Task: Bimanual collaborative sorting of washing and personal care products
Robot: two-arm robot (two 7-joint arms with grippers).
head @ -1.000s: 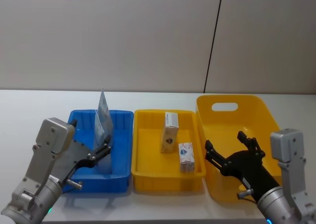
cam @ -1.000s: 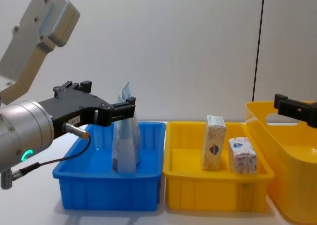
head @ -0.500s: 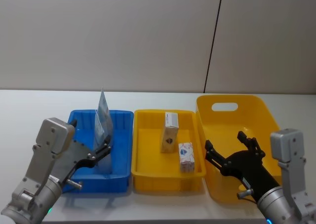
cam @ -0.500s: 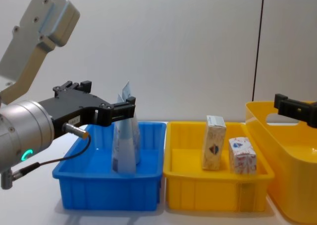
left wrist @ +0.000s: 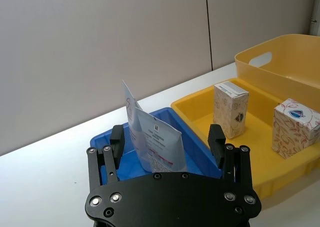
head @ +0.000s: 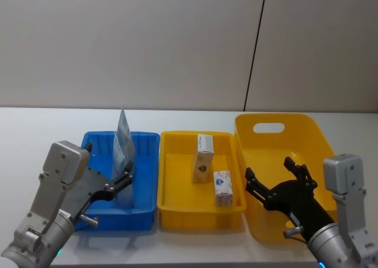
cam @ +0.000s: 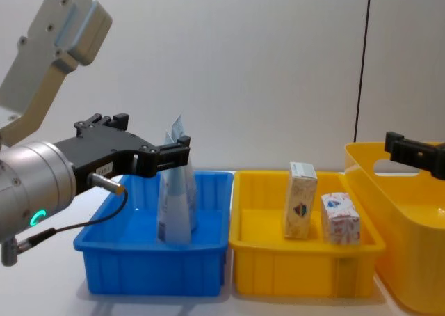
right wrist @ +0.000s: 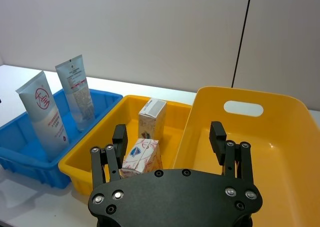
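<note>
Two pale tapered pouches (head: 123,141) stand upright in the blue bin (head: 118,219); the left wrist view shows them (left wrist: 157,147) just beyond my left gripper (left wrist: 166,134), which is open and holds nothing. That gripper (head: 123,179) hovers at the blue bin's near side. A tall cream carton (head: 203,157) and a smaller patterned box (head: 222,187) stand in the small yellow bin (head: 177,215). My right gripper (head: 269,169) is open and empty above the large yellow bin (head: 307,132). From the chest, the pouches (cam: 177,204), carton (cam: 300,199) and box (cam: 339,217) show side-on.
The three bins sit side by side on a white table (head: 35,132), blue at the left, large handled yellow bin (right wrist: 280,132) at the right. A plain wall stands behind. Bare tabletop lies left of the blue bin.
</note>
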